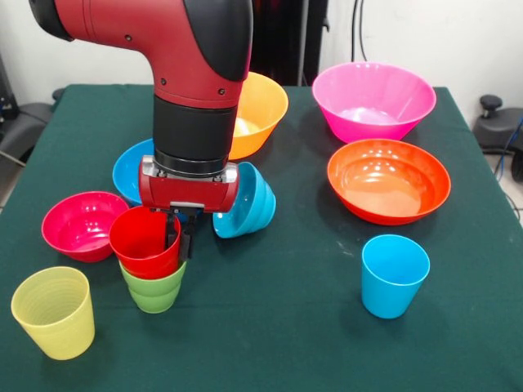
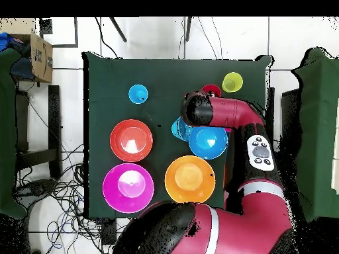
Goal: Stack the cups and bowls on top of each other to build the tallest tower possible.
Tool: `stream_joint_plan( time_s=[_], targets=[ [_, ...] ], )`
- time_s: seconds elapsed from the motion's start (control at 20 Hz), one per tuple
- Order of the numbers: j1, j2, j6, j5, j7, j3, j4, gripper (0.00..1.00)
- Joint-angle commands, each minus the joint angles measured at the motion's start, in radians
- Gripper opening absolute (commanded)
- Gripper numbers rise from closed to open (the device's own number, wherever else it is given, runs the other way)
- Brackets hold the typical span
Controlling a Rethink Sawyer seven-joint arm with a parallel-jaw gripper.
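Green table (image 1: 294, 327), four cups (image 1: 395, 274), six bowls (image 1: 388, 180)

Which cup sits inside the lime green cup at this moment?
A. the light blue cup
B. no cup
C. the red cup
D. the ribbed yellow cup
C: in the front view the red cup is nested in the lime green cup, with the end effector at the red cup's rim.
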Motion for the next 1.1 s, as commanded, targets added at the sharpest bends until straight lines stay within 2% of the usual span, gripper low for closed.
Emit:
stream_joint_plan(
  time_s=[0.05, 0.7, 0.75, 1.1],
  targets=[
    [0.012, 0.039, -0.025, -0.041, 0.048, 0.068, 0.074, 0.0],
    [0.015, 0.038, -0.041, -0.05, 0.046, 0.067, 0.077, 0.0],
    [0.016, 0.039, -0.044, -0.051, 0.048, 0.066, 0.076, 1.0],
    [0.022, 0.04, -0.046, -0.054, 0.049, 0.059, 0.067, 1.0]
  ],
)
